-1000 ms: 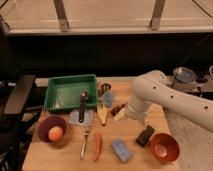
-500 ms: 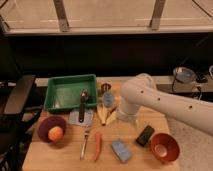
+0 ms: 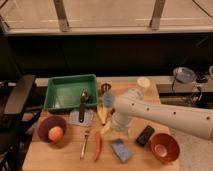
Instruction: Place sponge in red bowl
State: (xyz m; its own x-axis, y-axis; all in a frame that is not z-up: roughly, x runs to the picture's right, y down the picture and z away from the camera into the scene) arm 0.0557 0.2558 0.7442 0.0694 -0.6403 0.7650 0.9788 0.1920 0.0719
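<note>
The light blue sponge point(image 3: 121, 150) lies flat near the table's front edge, in the middle. The orange-red bowl point(image 3: 164, 147) with a pale inside bottom stands to its right at the front right. A black flat rectangular object point(image 3: 145, 135) lies between them. My white arm reaches in from the right and bends down at mid-table. My gripper point(image 3: 111, 129) hangs just behind and left of the sponge, above the table and apart from it.
A dark purple bowl point(image 3: 50, 129) holding an orange fruit point(image 3: 55, 133) stands at the front left. A green tray point(image 3: 70, 91) sits at the back left. A fork point(image 3: 85, 142) and an orange utensil point(image 3: 97, 146) lie left of the sponge. A blue cup point(image 3: 107, 98) stands behind the gripper.
My arm has swung left and toward the front, bringing the gripper from near the black object to a spot just behind the sponge. The objects have not moved.
</note>
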